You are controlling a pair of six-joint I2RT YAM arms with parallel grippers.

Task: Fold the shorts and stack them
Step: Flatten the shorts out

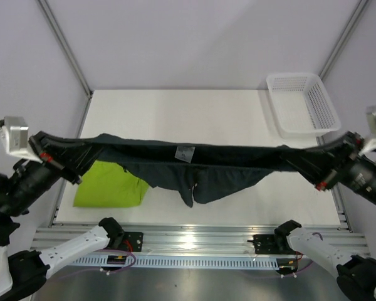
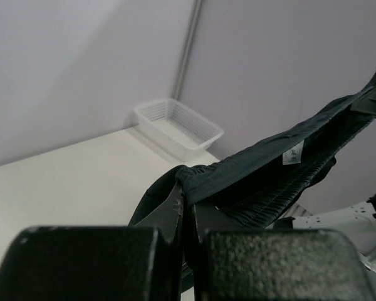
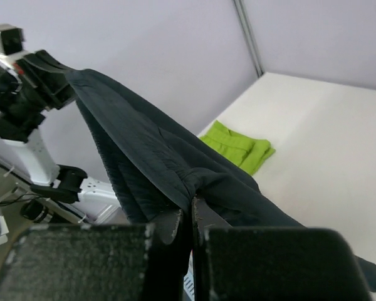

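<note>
Your left gripper (image 1: 88,152) is clamped shut on one end of the navy shorts (image 1: 219,179), pinching the waistband (image 1: 238,152). Your right gripper (image 1: 299,162) is clamped on the other end. The wrist views agree. The left fingertips (image 2: 174,213) are pressed together with dark fabric caught between them, and the right fingertips (image 3: 175,222) likewise.

You hold the navy shorts up off the table (image 1: 207,116), stretched tight between the two arms. The waistband runs as a nearly straight line from left to right. The legs hang below it and sag toward the near edge. You can't tell from these views whether the hanging hems touch the table.

A white size tag (image 1: 185,152) sits on the waistband near its middle. It reads XL in the left wrist view.

The lime green shorts (image 1: 109,185) lie flat on the table near the front left corner, in a compact squarish shape. Neither gripper touches them. From above, the hanging navy fabric overlaps their upper right edge.

The white mesh basket (image 1: 301,103) sits at the far right corner, well apart from both pairs of shorts.
</note>
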